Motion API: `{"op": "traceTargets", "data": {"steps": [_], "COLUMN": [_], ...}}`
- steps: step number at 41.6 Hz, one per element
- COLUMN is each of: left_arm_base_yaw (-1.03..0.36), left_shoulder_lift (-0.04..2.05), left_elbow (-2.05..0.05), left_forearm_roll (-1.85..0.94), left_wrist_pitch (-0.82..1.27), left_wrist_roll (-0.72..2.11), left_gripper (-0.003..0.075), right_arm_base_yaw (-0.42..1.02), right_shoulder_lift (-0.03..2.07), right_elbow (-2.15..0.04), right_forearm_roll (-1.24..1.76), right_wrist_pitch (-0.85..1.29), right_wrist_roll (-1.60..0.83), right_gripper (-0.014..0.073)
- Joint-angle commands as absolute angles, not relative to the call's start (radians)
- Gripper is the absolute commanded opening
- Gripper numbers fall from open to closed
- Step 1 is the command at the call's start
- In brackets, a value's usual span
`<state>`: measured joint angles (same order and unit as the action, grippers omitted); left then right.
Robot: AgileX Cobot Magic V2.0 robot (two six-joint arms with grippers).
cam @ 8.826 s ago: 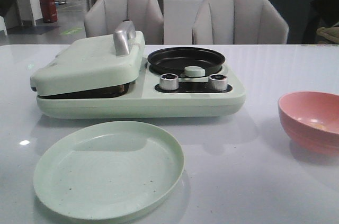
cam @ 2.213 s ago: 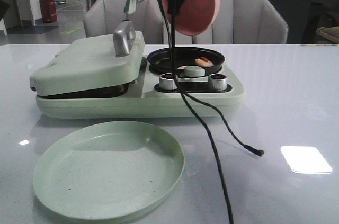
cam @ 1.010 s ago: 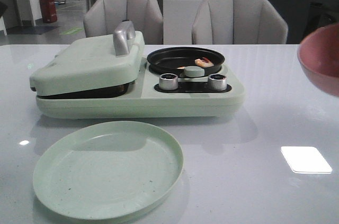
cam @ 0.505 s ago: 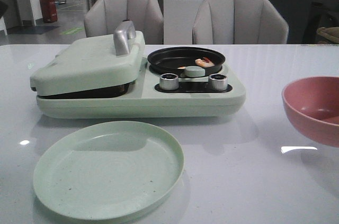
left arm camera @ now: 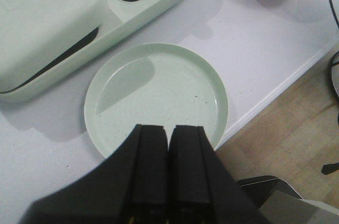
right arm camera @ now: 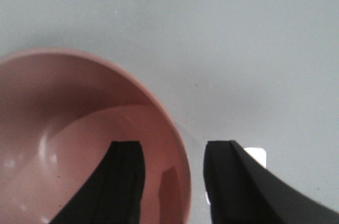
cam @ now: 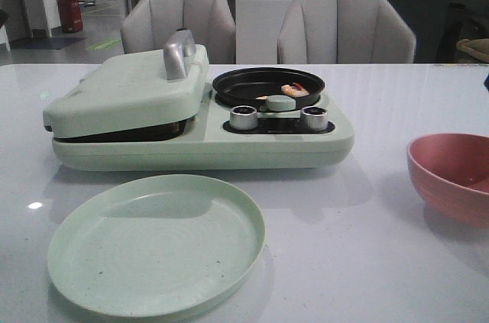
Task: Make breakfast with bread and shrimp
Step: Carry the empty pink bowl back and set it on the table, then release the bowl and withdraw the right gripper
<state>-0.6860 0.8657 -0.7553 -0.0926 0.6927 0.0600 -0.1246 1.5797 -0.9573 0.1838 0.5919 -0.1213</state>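
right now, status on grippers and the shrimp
Left gripper shut, empty, over green plate. Right gripper open, jaws straddling pink bowl rim. Shrimp in black pan. Bread not visible.

Shrimp [cam: 294, 90] is showing orange-pink w/ whitish bits in the black pan [cam: 244, 88] of a pale mint-green cooker [cam: 191, 143] w/ silver knobs [cam: 244, 117]. Plate [cam: 157, 243] is looking pale green w/ tiny dark specks, bowl [cam: 452, 176] dusty pink, bench [cam: 359, 262] glossy white-grey. Fingers [left arm camera: 151, 171] on both arms are reading matte black.
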Motion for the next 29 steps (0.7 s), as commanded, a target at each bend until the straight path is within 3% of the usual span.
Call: {"op": "traceTargets", "data": {"steps": [1,18,29], "left_arm_base_yaw": [-0.694,-0.694,-0.694], "left_shoulder_lift": [0.859,0.859,0.859], "left_elbow": [-0.786,-0.786,-0.786], "left_forearm_roll": [-0.114,-0.117,-0.117], "left_wrist_pitch": [0.636,0.636,0.636], "left_wrist_roll": [0.051,0.051,0.051], "left_gripper": [0.0101,0.0101,0.0101], "right_arm_base_yaw": [-0.096,0.288,0.312], "right_shoulder_lift": [1.458,1.091,0.832], "right_elbow": [-1.002,-0.986,-0.835], "right_forearm_roll": [0.177,0.116,0.079], "right_wrist_pitch": [0.589,0.689,0.773], "right_wrist_roll": [-0.132,-0.131,-0.042], "right_gripper": [0.0409,0.0409,0.0409]}}
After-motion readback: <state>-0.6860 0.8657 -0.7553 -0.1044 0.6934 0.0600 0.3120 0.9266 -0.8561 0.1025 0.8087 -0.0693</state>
